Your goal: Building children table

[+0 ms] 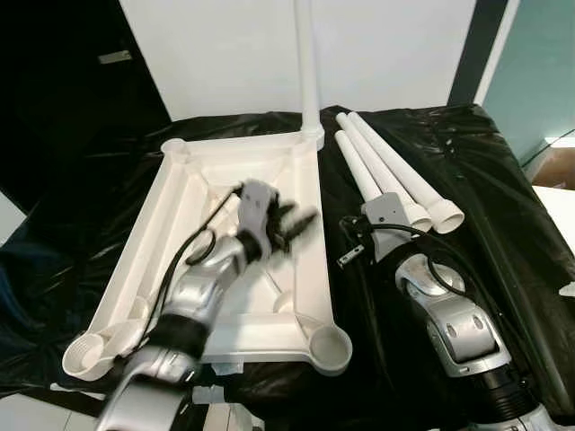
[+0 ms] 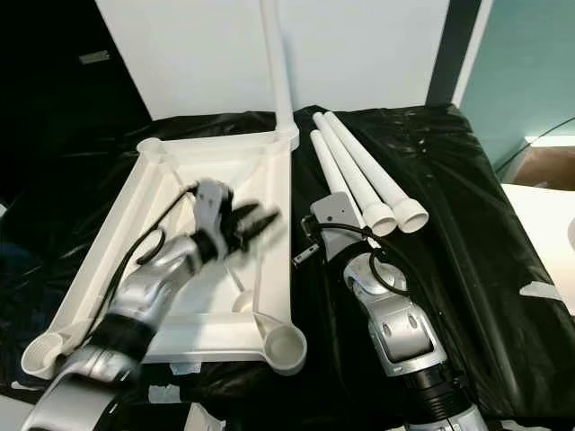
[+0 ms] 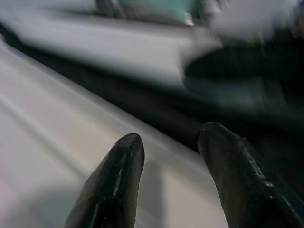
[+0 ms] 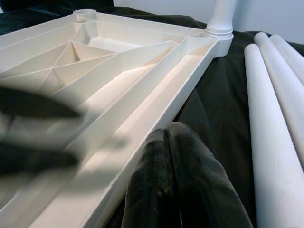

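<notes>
White plastic tabletop (image 1: 184, 193) lies upside down on black sheeting (image 1: 467, 162), ribbed underside up, round leg sockets at its corners. One white leg (image 1: 308, 63) stands upright in the far right corner socket. The near right socket (image 1: 327, 348) and near left socket (image 1: 85, 353) are empty. Three loose white legs (image 1: 386, 175) lie side by side on the sheeting just right of the tabletop, flared ends toward the robot.

Left gripper (image 1: 292, 224) hovers over the middle of the tabletop's underside, near its right rim, motion-blurred; fingers (image 3: 114, 185) apart with a clear gap in the left wrist view, nothing between them. Left arm (image 1: 193, 296) reaches in over the near edge.

Right gripper (image 4: 178, 175) hovers well above the sheeting in the gap between the tabletop's right rim and the loose legs; in the right wrist view its fingers are pressed together, nothing held. Right arm (image 1: 449, 323) rests over the black sheeting, near the flared ends of the loose legs.

White wall (image 1: 386, 45) behind, teal panel (image 1: 539, 63) at far right.
</notes>
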Robot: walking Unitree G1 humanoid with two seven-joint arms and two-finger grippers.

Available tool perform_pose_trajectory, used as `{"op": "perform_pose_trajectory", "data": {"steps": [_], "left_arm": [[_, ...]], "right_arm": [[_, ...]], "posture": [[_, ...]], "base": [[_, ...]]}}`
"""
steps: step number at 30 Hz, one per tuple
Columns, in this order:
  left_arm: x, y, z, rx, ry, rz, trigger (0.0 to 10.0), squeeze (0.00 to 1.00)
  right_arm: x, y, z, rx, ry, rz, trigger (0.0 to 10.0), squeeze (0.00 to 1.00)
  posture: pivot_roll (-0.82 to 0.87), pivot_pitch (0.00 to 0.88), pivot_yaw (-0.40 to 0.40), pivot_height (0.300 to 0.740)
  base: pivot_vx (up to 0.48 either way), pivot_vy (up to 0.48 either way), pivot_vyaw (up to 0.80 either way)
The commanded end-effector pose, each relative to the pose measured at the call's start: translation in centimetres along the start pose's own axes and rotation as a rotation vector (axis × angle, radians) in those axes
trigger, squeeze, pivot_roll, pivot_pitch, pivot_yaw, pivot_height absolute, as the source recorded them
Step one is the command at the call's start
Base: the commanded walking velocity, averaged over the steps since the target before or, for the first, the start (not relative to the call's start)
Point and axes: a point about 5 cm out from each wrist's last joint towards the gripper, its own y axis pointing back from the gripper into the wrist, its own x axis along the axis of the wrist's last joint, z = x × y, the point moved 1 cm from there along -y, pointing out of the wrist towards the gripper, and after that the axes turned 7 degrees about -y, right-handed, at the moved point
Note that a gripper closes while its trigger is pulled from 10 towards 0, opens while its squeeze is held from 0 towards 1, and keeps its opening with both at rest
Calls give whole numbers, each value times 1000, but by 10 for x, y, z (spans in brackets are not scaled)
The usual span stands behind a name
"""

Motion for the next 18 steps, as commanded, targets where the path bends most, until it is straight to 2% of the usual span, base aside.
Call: {"op": "perform_pose_trajectory", "data": {"steps": [1, 2, 3, 4, 9, 10, 15, 18], "left_arm": [[-2, 8, 6, -79, 7, -24, 10000, 353], [-3, 14, 8, -95, 12, -26, 10000, 824], [-3, 14, 8, -95, 12, -26, 10000, 824], [-3, 25, 13, -127, 14, -34, 10000, 1000], [-4, 33, 15, -137, -14, -61, 10000, 1000], [-8, 42, 12, -151, -23, -98, 10000, 1000], [-9, 55, 12, -188, -14, -131, 10000, 1000], [-11, 72, 16, -257, -9, -185, 10000, 1000]], "right_arm": [[-3, 0, -3, 10, 2, -9, 10000, 0], [-3, 0, -3, 10, 1, -10, 10000, 0], [-3, 0, -3, 10, 1, -10, 10000, 0], [-3, 0, -4, 10, 0, -10, 10000, 0], [-3, 0, -4, 11, 0, -10, 10000, 0], [-3, 0, -3, 11, 0, -10, 10000, 0], [-3, 0, -3, 11, 1, -11, 10000, 0], [-4, 0, -2, 8, 1, -12, 10000, 0]], "posture": [[-9, 0, 104, 740], [-9, 0, 104, 740], [-9, 0, 104, 740], [-5, 0, 101, 740], [-2, 0, 99, 740], [-2, 0, 98, 740], [-2, 0, 98, 740], [-5, 0, 98, 740]], "base": [[0, 0, 0], [0, 0, 0], [0, 0, 0], [0, 0, 0], [0, 0, 0], [0, 0, 0], [0, 0, 0], [0, 0, 0]]}}
